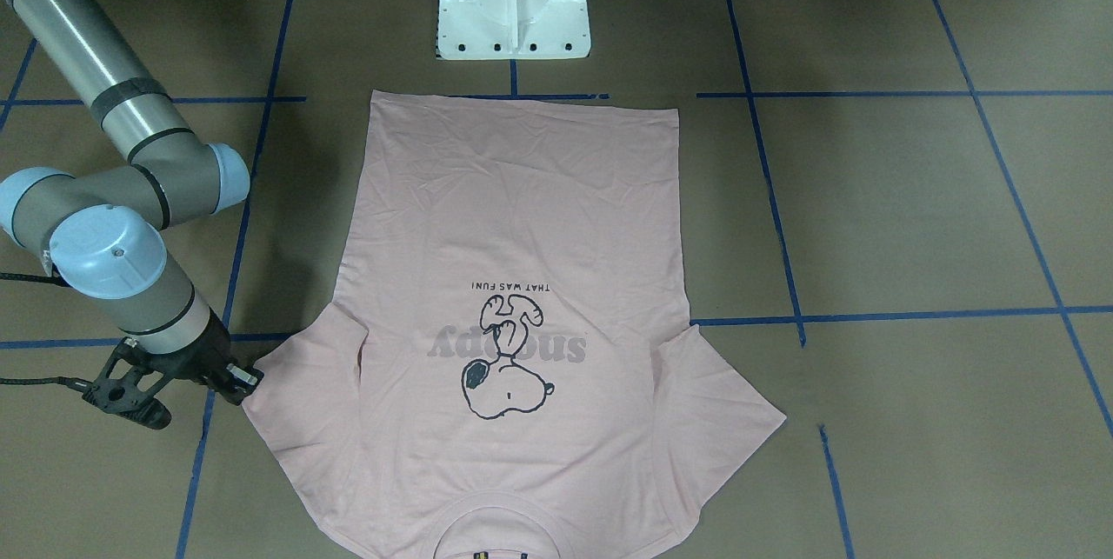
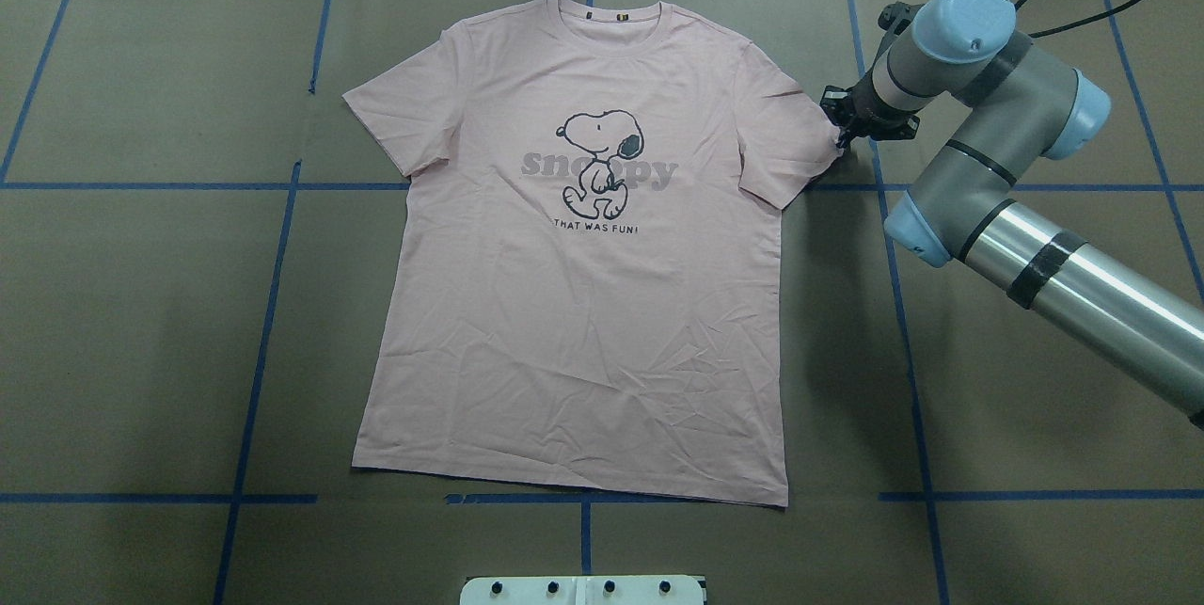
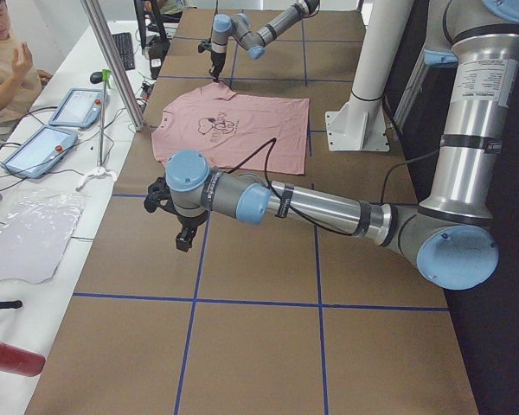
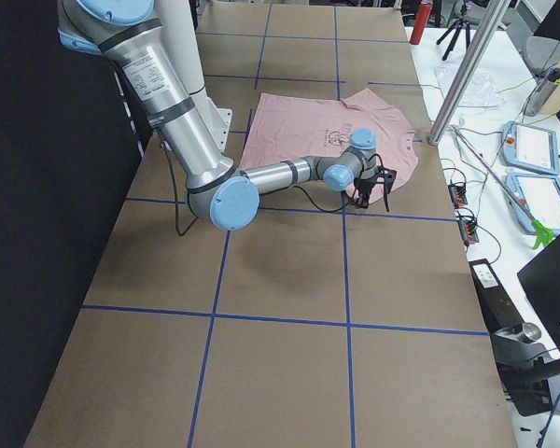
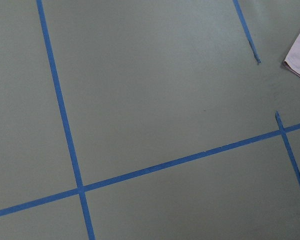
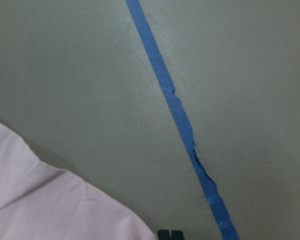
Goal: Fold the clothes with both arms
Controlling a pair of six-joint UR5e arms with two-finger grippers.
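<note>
Pink T-shirt [image 2: 583,304] lies flat, print up, on table [image 2: 141,304], collar at far edge from robot base. Right pincer [image 2: 840,130] low at outer hem of near sleeve [image 2: 785,139], tips narrow, almost together; cloth between them not confirmable. Left pincer [image 3: 183,235] hovers over bare table, well apart from shirt; width cannot tell. Likely step: sleeve grasp. To do well: pinch both hem layers, lift low, bring left arm to opposite sleeve [image 2: 395,116] before folding.

Silver-grey tubular left arm [image 3: 320,205] and right arm [image 2: 1091,294], light blue joint caps [image 2: 961,20], black bands [image 2: 1039,268], black cables [image 1: 35,382], white bolted pedestal [image 1: 513,3]
</note>
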